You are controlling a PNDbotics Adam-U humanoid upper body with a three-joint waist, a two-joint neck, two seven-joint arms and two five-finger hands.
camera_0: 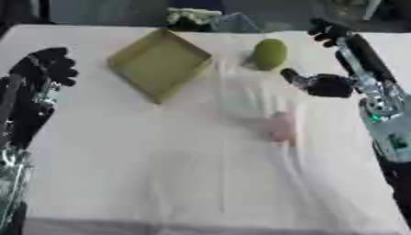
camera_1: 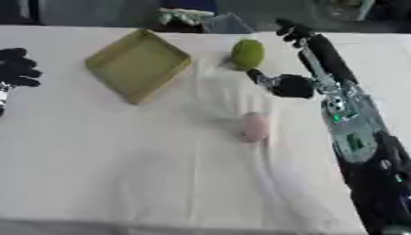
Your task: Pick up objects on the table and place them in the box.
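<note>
a white cloth covers the table (camera_0: 160,183), creased down the middle. on its far left part sits the box (camera_0: 160,64), a shallow olive-green tray turned cornerwise, with nothing visible inside it. to the right of the box, near the far edge, lies a green rounded object (camera_0: 269,53), well apart from the box's nearest corner. nearer the middle of the cloth lies a small pink object (camera_0: 281,126), pale and blurred, so its shape cannot be made out beyond a soft oval.

the right hand (camera_0: 321,84) reaches in from the right side, its black and silver forearm running down the right edge. the hand is just right of and slightly nearer than the green object, between it and the pink one, one dark finger pointing toward the green object. it holds nothing; whether the remaining fingers are curled or straight cannot be told from these views.

the left hand (camera_0: 50,66) shows at the left edge, left of the box, with its fingers curled over and nothing in them.
</note>
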